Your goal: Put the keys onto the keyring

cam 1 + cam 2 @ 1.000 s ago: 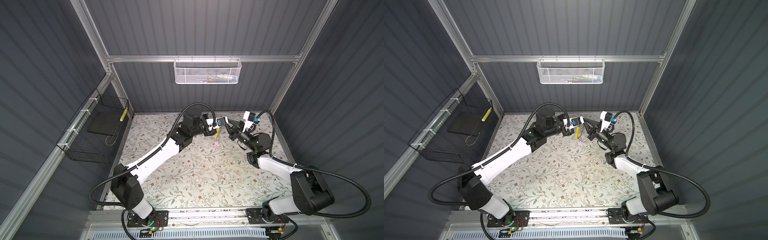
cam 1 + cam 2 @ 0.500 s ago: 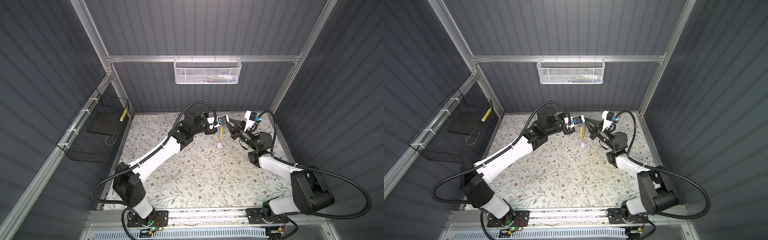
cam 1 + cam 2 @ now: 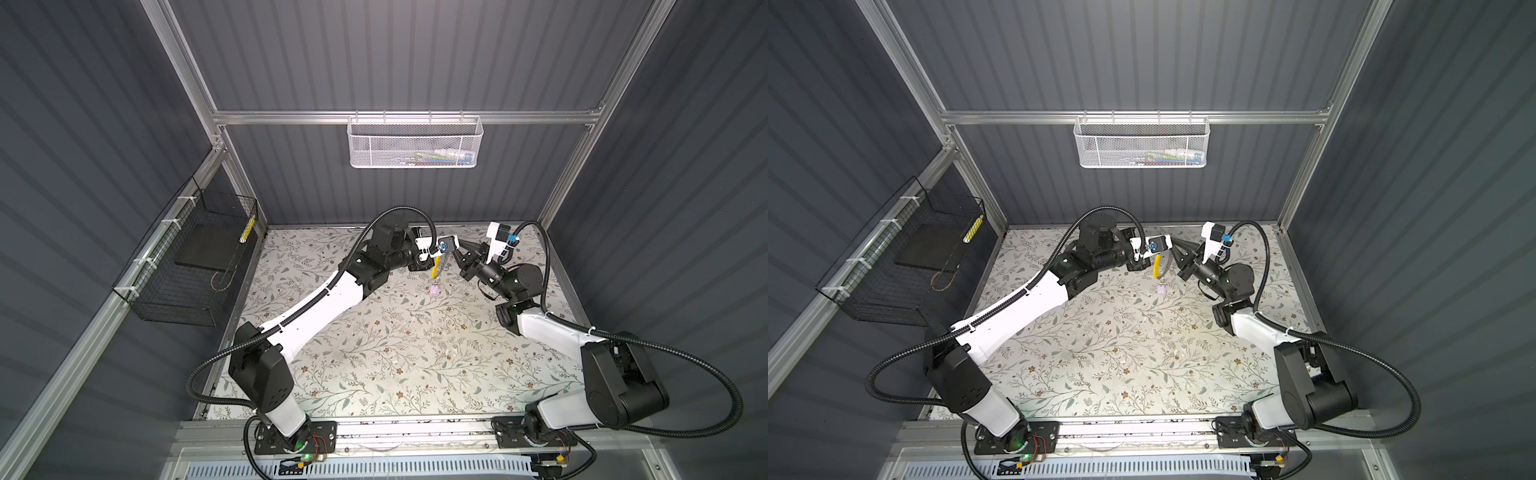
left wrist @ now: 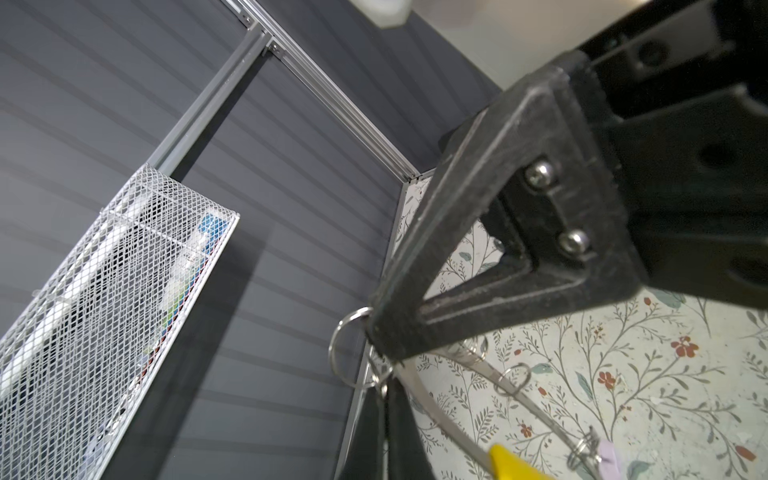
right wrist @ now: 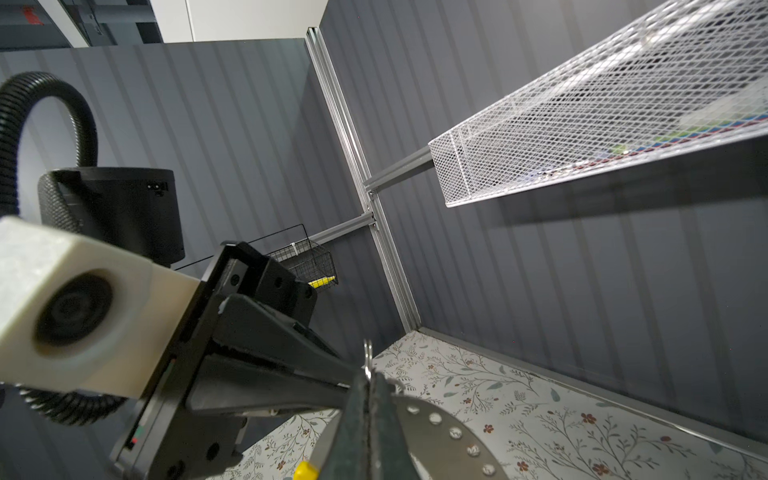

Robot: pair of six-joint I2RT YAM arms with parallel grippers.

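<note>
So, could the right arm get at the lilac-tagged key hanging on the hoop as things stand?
Probably not yet. The right gripper is shut on the keyring, so it is occupied. The lilac-tagged key hangs on it in the open, with nothing else blocking it.

Pale cream counter (image 3: 395, 345), sprigged all over with grey-green leaves and small rust-red flowers. Dark grey ribbed walls (image 3: 415, 62). White mesh basket (image 3: 415, 145) at upper centre; black wire basket (image 3: 183, 270) at left. White arms (image 3: 324, 307) with black joints. Silvery keyring (image 4: 446, 426), yellow tag (image 3: 1157, 266), lilac tag (image 3: 1161, 289), black fingers (image 4: 478, 257).
</note>
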